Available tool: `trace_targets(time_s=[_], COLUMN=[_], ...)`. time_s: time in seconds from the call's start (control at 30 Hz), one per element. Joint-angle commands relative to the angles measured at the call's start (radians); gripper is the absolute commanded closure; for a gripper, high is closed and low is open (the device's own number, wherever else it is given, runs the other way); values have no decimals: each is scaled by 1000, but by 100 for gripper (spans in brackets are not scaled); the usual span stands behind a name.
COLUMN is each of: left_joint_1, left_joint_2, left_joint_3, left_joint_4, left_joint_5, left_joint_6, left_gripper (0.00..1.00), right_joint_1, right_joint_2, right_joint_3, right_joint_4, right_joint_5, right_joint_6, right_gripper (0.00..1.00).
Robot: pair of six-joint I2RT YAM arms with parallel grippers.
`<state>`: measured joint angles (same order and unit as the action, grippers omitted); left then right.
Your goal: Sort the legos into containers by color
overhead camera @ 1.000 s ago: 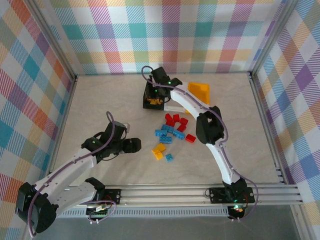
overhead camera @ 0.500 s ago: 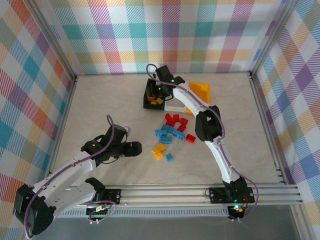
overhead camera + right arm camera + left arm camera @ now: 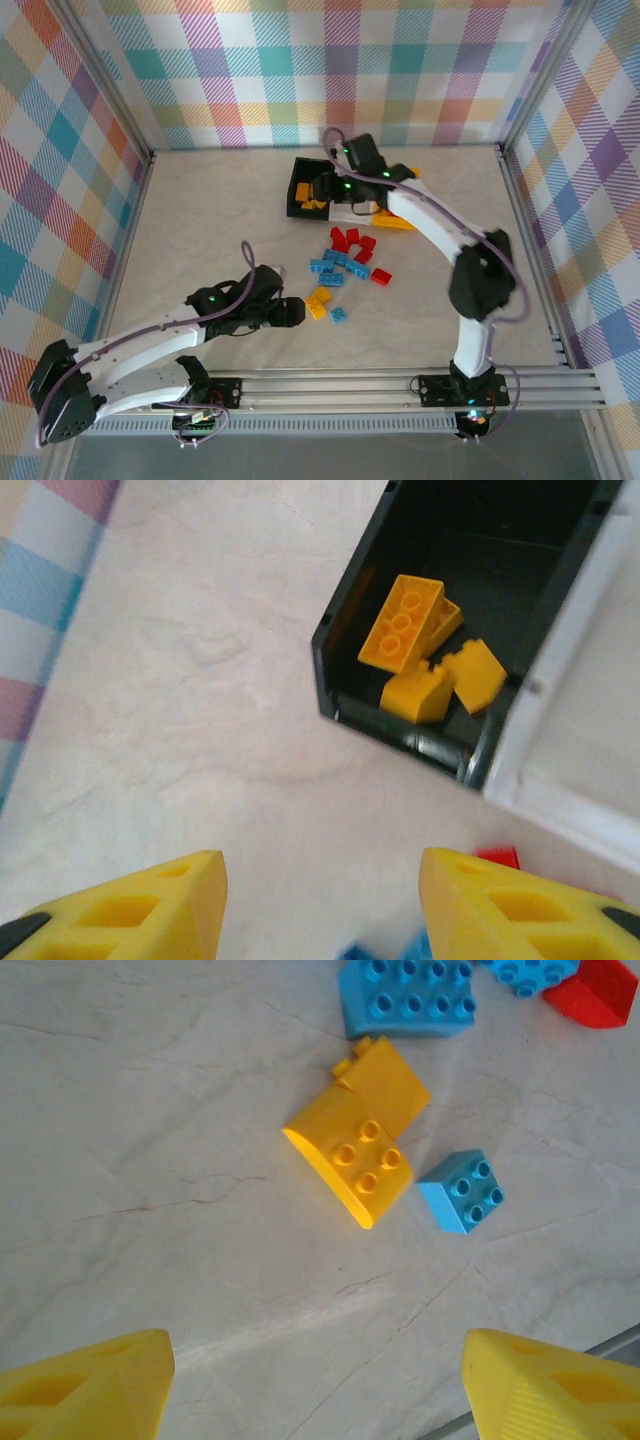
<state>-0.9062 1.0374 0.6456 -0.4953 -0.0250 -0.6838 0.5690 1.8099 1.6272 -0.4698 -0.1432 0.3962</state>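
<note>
The left claw (image 3: 293, 313) hangs low over the desk (image 3: 200, 230), its yellow fingers (image 3: 85, 1390) spread wide with nothing between them. Just ahead of it lie two yellow legos (image 3: 362, 1150) pressed together. The nearer one is studs up, and the pair's long axis runs roughly away from the claw. A small square blue lego (image 3: 460, 1192) sits just beside them on the right, studs up. Farther off, a row of blue legos (image 3: 338, 267) slants across the desk, with a red cluster (image 3: 350, 240) behind it and a single red lego (image 3: 381, 276) near its right end.

The right claw (image 3: 322, 865), also spread wide and empty, hovers just beside a corner of the black container (image 3: 345, 630). Several yellow legos (image 3: 420, 655) lie heaped inside it, the longest one set diagonally with its hollow underside showing. The white container (image 3: 585, 680) adjoins the black one, and the yellow-orange container (image 3: 398, 222) comes next in the row.
</note>
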Motion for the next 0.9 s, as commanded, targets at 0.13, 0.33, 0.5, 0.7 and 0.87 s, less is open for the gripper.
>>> trace_targets(time_s=[0.13, 0.33, 0.5, 0.7, 0.87], left_joint_1=[-72, -88, -89, -95, -95], left_joint_2=[218, 384, 471, 559, 580], left_joint_3=[50, 135, 190, 255, 261], left_joint_4=[161, 188, 185, 127, 97], left_joint_5=[-89, -124, -136, -149, -183], left_joint_6=[-141, -150, -157, -151, -150], left_gripper=[14, 13, 13, 14, 16], right_joint_1=[4, 3, 3, -4, -5], right_joint_2=[-353, -543, -620, -652, -653], right_joint_3=[-423, -631, -707, -751, -760], right_joint_4=[52, 33, 14, 29, 42], right_joint_5=[39, 50, 53, 49, 36], right_joint_6=[-10, -6, -19, -23, -19], right_gripper=[46, 45, 45, 45, 45])
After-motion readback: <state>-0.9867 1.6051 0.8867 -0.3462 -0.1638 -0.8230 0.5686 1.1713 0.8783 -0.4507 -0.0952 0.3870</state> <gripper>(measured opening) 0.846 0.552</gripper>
